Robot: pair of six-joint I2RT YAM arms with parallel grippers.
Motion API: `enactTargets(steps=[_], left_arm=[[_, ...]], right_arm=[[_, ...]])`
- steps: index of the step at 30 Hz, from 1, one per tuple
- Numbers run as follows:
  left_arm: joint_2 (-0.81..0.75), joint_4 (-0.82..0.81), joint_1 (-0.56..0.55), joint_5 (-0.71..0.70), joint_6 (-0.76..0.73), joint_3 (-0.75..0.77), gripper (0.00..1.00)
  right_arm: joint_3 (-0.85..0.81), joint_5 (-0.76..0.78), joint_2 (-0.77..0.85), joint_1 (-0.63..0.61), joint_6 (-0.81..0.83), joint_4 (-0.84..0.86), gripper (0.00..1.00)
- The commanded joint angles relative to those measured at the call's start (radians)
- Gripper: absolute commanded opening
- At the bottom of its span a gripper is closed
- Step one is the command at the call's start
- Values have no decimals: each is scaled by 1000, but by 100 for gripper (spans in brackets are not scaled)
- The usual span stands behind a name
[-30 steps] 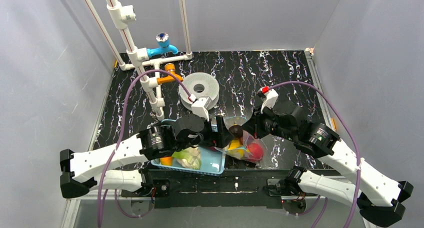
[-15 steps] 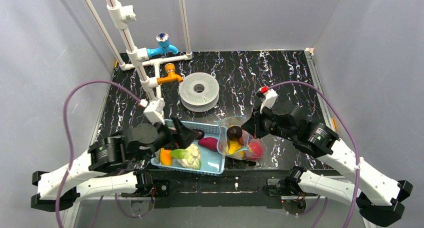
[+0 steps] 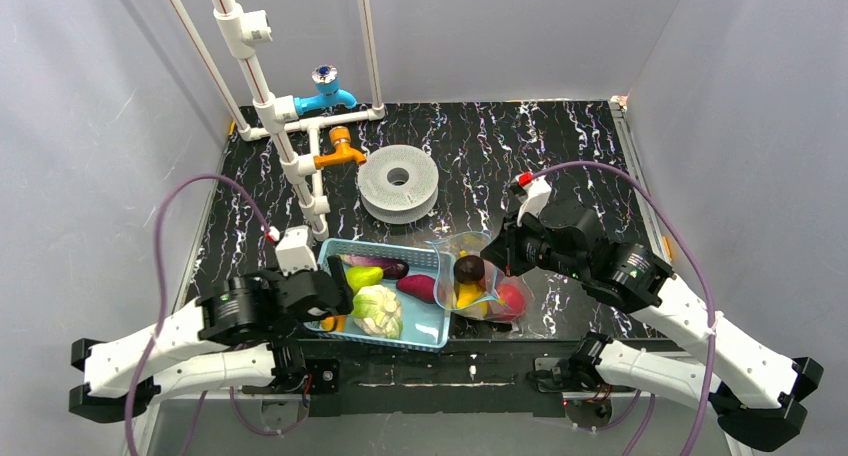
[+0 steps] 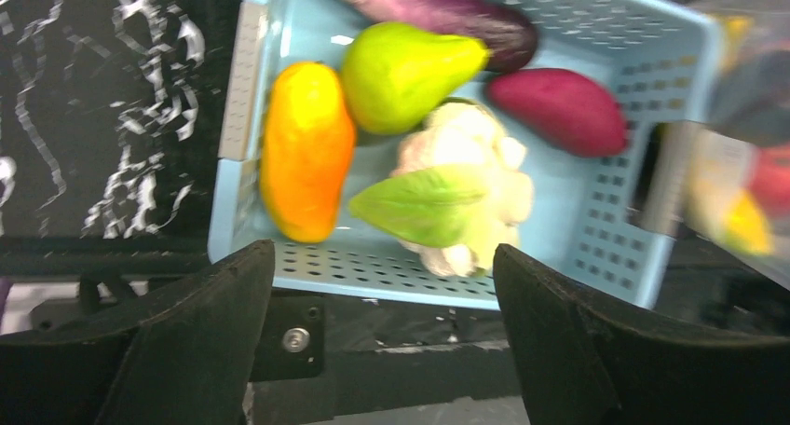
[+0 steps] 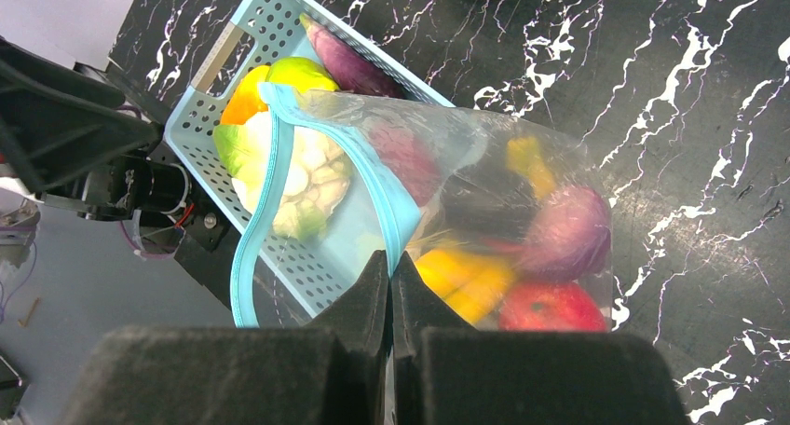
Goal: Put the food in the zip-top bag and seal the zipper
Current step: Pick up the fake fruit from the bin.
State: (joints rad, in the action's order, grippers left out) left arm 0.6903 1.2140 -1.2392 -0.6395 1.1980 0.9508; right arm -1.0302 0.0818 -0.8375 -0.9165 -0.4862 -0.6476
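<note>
While the zip-top bag (image 3: 485,286) lay at the lower centre of the overhead view, touching the right end of the light-blue basket (image 3: 432,334), its mouth edge was pinched between the clenched fingers of the right gripper (image 5: 391,268), and the teal zipper (image 5: 244,257) was seen unsealed, gaping toward the basket at the upper left of the right wrist view. Part of the food was already contained in the bag: a red apple (image 5: 550,308), yellow bananas (image 5: 461,281), a dark maroon piece (image 3: 468,268) and a purplish round piece (image 5: 573,234). Five items were counted in the basket: an orange piece (image 4: 306,150), a green pear (image 4: 405,66), an eggplant (image 4: 438,10), a cauliflower (image 4: 466,164) and a maroon tuber (image 4: 559,108). The left gripper (image 4: 382,253) was released and empty, its jaws spread wide above the near wall of the basket at the lower left of the overhead view. The task was judged roughly half complete: the basket items were to be transferred, and the zipper was to be pressed closed afterwards.
</note>
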Motion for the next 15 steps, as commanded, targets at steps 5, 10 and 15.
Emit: enactTargets(steps=[5, 10, 15], left_arm=[[172, 129, 7, -126, 208, -49, 82], [176, 78, 67, -97, 132, -92, 61], [194, -103, 199, 30, -106, -129, 50]], right_arm=[[-14, -7, 10, 4, 8, 45, 1], [-7, -7, 20, 4, 4, 44, 1], [-4, -16, 15, 4, 3, 50, 1]])
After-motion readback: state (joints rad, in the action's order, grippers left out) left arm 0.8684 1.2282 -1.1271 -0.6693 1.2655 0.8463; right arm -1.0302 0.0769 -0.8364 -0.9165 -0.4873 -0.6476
